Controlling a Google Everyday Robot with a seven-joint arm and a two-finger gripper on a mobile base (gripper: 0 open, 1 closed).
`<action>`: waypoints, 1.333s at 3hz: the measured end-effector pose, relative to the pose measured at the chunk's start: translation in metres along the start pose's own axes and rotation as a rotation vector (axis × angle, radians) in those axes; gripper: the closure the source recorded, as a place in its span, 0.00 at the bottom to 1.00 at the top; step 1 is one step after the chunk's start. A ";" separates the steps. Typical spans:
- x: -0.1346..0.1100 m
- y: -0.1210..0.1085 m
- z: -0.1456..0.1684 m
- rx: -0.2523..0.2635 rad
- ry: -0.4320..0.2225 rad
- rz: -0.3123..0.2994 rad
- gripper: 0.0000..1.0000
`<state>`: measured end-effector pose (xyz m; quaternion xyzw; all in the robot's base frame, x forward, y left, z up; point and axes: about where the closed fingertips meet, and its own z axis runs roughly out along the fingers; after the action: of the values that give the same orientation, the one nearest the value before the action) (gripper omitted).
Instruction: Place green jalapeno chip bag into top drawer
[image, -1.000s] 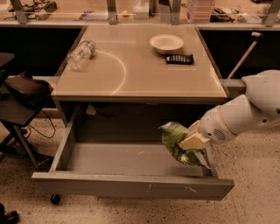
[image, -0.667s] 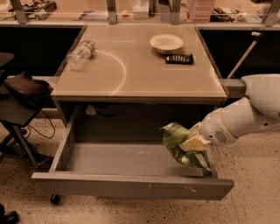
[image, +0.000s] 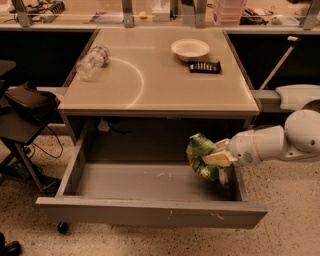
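Camera view: gripper (image: 219, 159) pinches the bag (image: 199, 149) between its fingers over the drawer (image: 150, 214), three-o'clock end; lowering and release look left.

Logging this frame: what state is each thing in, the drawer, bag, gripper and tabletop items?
top drawer: pulled open.
green jalapeno chip bag: crumpled, held over the drawer's right end.
gripper: at the drawer's right end, shut on the bag.
clear bottle: lying on its side on the table.
white bowl: upright on the table.
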<state>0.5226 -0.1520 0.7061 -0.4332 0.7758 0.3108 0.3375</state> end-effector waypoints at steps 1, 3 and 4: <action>0.007 -0.022 0.018 0.007 -0.039 -0.009 1.00; 0.009 -0.023 0.020 0.005 -0.042 -0.008 0.59; 0.009 -0.023 0.020 0.005 -0.042 -0.008 0.36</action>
<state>0.5445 -0.1501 0.6831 -0.4287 0.7677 0.3166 0.3559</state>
